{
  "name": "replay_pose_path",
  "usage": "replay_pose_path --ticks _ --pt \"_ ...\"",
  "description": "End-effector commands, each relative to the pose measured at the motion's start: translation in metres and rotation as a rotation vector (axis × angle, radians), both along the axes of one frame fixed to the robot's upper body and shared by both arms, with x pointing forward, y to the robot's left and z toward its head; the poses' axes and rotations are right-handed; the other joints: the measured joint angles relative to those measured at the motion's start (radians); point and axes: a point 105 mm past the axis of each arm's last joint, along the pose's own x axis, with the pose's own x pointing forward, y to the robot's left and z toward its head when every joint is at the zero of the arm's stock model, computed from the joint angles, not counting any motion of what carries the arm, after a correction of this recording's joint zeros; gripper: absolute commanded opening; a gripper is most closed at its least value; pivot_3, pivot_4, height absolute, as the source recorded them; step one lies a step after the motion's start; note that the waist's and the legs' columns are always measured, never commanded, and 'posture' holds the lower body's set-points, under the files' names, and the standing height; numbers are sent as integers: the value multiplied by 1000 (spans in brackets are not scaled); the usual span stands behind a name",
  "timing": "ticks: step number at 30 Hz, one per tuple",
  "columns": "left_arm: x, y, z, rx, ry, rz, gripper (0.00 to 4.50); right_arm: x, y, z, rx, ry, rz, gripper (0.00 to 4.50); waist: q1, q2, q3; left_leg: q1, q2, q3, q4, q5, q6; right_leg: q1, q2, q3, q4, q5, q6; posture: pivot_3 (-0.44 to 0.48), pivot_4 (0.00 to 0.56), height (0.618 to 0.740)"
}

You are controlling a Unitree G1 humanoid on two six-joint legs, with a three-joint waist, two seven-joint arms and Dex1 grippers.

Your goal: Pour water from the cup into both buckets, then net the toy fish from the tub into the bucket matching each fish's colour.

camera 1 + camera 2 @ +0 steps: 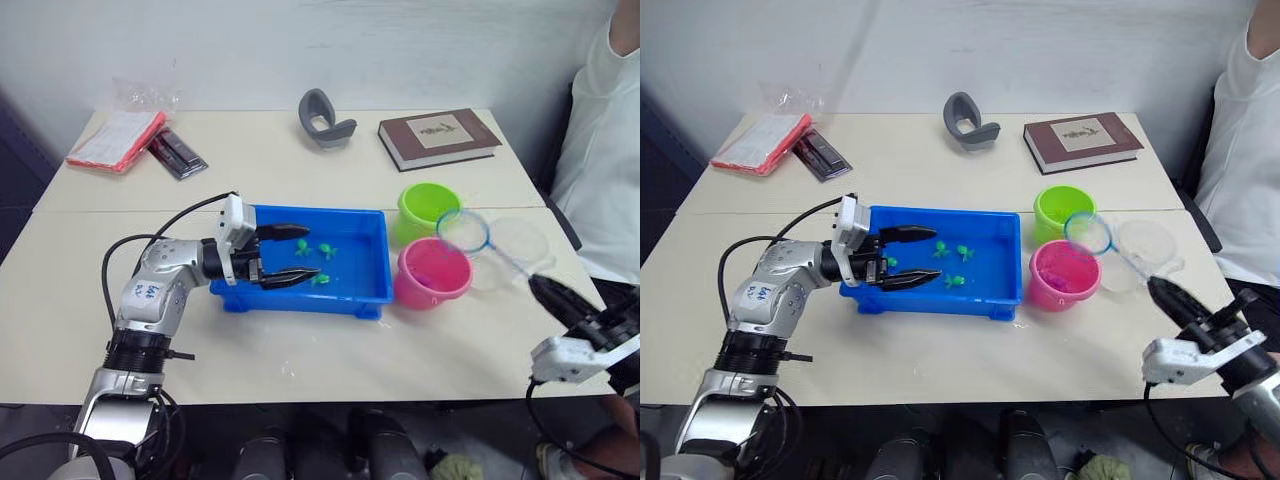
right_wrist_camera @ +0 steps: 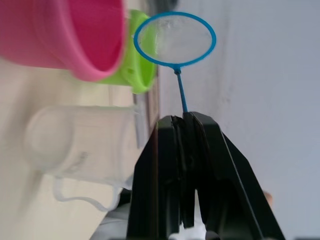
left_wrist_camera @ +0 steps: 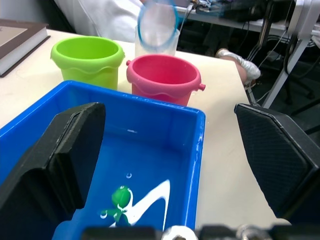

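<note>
The blue tub (image 1: 372,262) sits mid-table with four green toy fish (image 1: 327,250) in shallow water. My left gripper (image 1: 312,251) hangs open over the tub's left end, holding nothing. The lime green bucket (image 1: 428,207) and pink bucket (image 1: 432,273) stand just right of the tub. My right gripper (image 2: 183,118) is shut on the net's thin stick. The net's blue hoop (image 1: 462,231) hovers above the pink bucket's far rim. The clear cup (image 1: 520,245) stands right of the buckets, behind the stick.
A brown book (image 1: 438,137) and a grey curved object (image 1: 325,120) lie at the back. A red packet (image 1: 115,140) and a black packet (image 1: 177,153) lie back left. A person in white (image 1: 600,150) sits at the table's right end.
</note>
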Motion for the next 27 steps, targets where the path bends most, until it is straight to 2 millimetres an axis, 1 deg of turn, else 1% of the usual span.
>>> replay_pose_path --ticks 1,2,3,4,5,6,8,10,12,14,16,17,19,21,22,27 --pt "-2 17 6 16 -49 29 4444 1 24 33 270 55 124 0 -1 0 0 0 0 0 0 0 0 0 0 0 0 0 0 0 150 740" --pt "-2 22 6 20 -54 42 4444 1 34 36 353 113 176 0 -3 0 0 0 0 0 0 0 0 0 0 0 0 0 0 0 150 740" --pt "2 41 8 17 -63 106 4444 1 66 47 537 276 331 0 -4 0 0 1 1 0 0 0 0 0 0 0 1 0 0 0 150 740" --pt "4 55 11 14 -69 150 4444 -3 90 50 640 430 442 0 -12 1 0 1 1 -1 0 0 0 0 0 0 1 0 0 0 150 740" --pt "5 63 12 11 -73 178 4444 -8 105 51 695 546 507 0 -21 1 1 1 2 0 0 0 0 0 -1 1 1 0 -1 0 150 740" --pt "5 71 13 9 -78 202 4444 -5 113 50 753 627 505 0 -21 1 1 1 2 -1 0 0 0 0 -3 1 2 0 -2 0 150 740" --pt "2 80 11 38 -74 213 4444 6 122 44 842 750 430 0 -17 -2 0 1 5 -7 0 0 -1 2 -7 -4 2 -2 -6 0 150 740" --pt "-1 86 9 60 -75 223 4444 9 132 41 880 834 404 0 -4 -2 0 0 4 -9 0 0 -2 2 -8 -6 1 -2 -6 0 150 740" --pt "-1 95 9 72 -79 257 4444 17 141 40 917 884 379 0 8 -2 0 -2 2 -9 0 0 -1 1 -11 -7 1 -2 -6 0 150 740" --pt "-2 104 9 83 -81 285 4444 27 147 37 891 912 328 0 7 -2 0 -3 0 -9 1 0 0 0 -13 -7 1 -2 -6 0 150 740" --pt "-5 108 9 95 -79 294 4444 36 154 37 813 908 319 0 8 -2 0 -5 -1 -9 1 0 1 -1 -14 -8 0 -1 -4 0 150 740" --pt "-7 108 8 101 -77 295 4444 46 151 35 726 860 280 0 8 -2 0 -5 -1 -9 1 0 1 -1 -14 -8 -1 -1 -4 0 150 740" --pt "-11 108 7 110 -72 298 4444 67 140 29 459 713 212 0 6 -2 0 -6 -2 -8 1 -1 3 -1 -14 -8 -1 -1 -4 0 150 740" --pt "-14 107 5 120 -65 296 4444 78 132 20 235 640 203 0 5 -2 0 -8 -3 -7 1 -2 4 -3 -12 -9 -1 0 -3 0 150 740" --pt "-15 106 4 128 -61 293 4444 83 129 16 152 613 204 0 5 -2 0 -8 -4 -7 1 -2 4 -3 -11 -9 -1 0 -3 0 150 740" --pt "-19 106 1 152 -38 291 4444 100 128 8 44 567 238 0 1 -2 0 -14 -4 -5 2 -2 5 -6 -9 -16 -2 2 1 0 150 740"
